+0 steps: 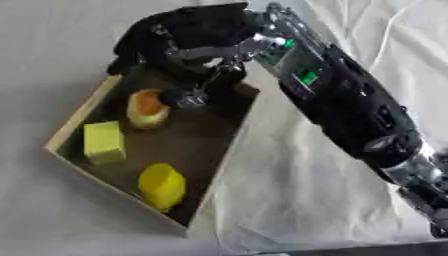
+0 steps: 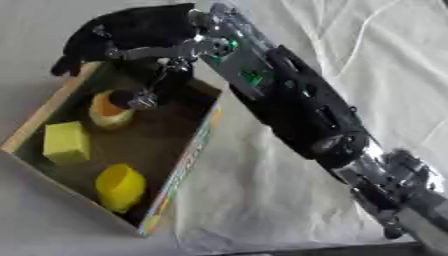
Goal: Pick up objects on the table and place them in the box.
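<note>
Your box lies askew on the white cloth, its long axis running from the near corner up toward your right hand. Inside it sit a yellow block by the left wall, a rounded yellow piece near the lower end, and an orange-topped piece farther up. Your right hand hangs over the box's far end; whether its fingers grip anything, you cannot tell.
</note>
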